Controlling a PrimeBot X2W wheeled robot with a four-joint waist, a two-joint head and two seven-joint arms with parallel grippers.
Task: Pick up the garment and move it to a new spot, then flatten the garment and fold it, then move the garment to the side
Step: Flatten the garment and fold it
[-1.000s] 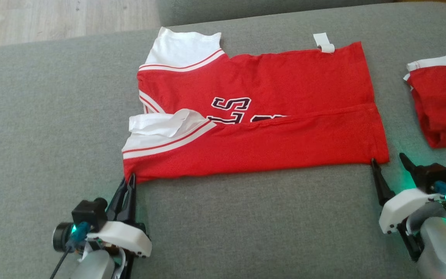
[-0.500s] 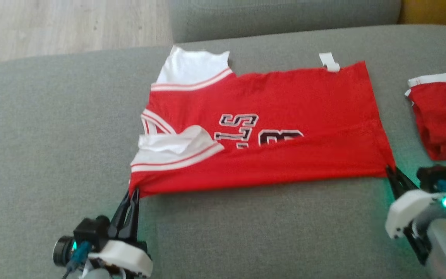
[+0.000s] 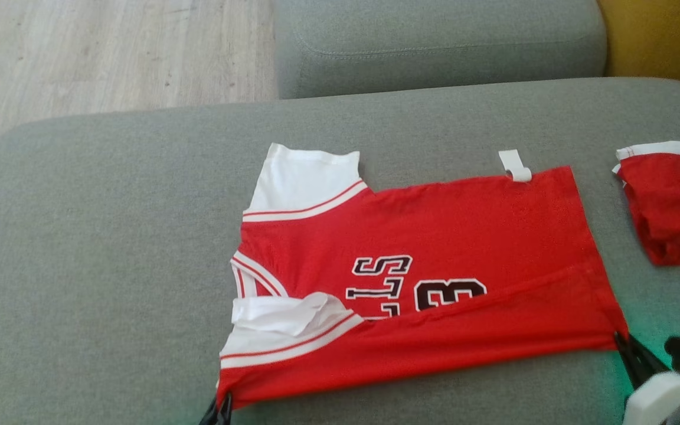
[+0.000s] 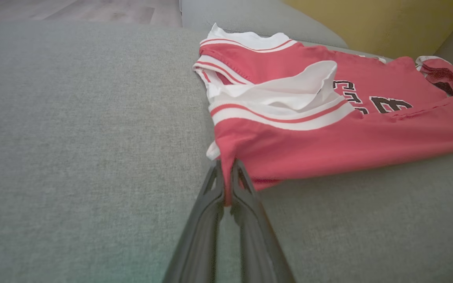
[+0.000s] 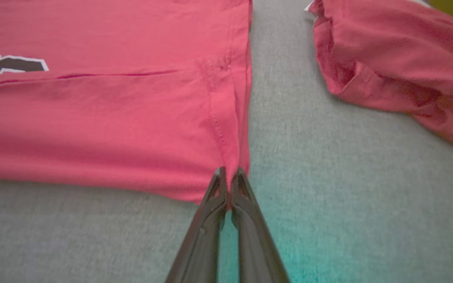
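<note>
One red garment, a jersey, lies spread on the grey seat cushion, right of the cushion's middle and reaching toward its near edge. The jersey's near long strip is folded over onto its body and partly covers the black lettering. Its two white sleeves are at the jersey's left end: one sleeve lies flat on the far side, the other is crumpled on the near side. One small white tag sticks out from the jersey's far edge onto the cushion. There are two grippers, both near the cushion's front edge. The left gripper is clenched on the jersey's near sleeve-end corner, with red cloth pinched between its fingers. The right gripper is clamped on the near hem corner. One second red garment lies bunched at the cushion's right end, apart from the jersey. Beyond the cushion's far edge are one grey back cushion, the wooden floor and a yellow wall.
</note>
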